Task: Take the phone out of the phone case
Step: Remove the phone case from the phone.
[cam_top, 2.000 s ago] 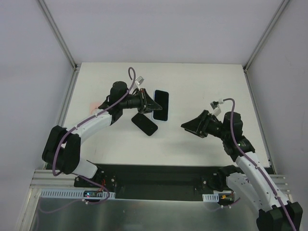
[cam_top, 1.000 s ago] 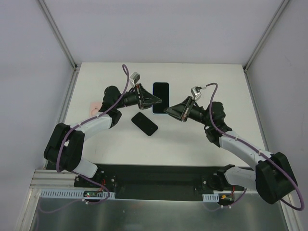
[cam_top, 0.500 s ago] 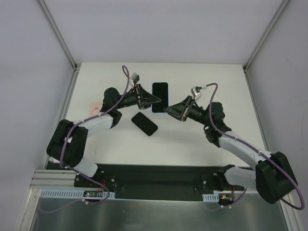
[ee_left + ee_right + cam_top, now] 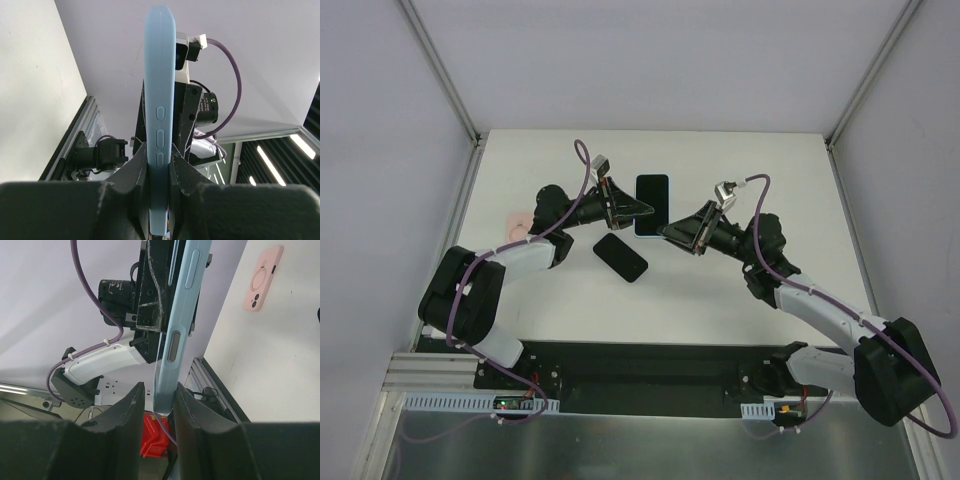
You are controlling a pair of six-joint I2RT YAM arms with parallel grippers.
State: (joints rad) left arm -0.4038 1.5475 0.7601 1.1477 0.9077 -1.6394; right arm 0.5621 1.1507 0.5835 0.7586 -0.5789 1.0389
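Fingers of the left tool are pinching the light-blue phone case, which is holding the phone and held flat, screen up, above the surface. Right tool is straddling its other end, slightly spread, one finger touching and a sliver of gap showing beside the other.

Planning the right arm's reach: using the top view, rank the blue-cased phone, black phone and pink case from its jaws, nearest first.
1. Blue-cased phone, lifted, mid-table.
2. Black phone, lying flat, slightly left.
3. Pink case, far left.
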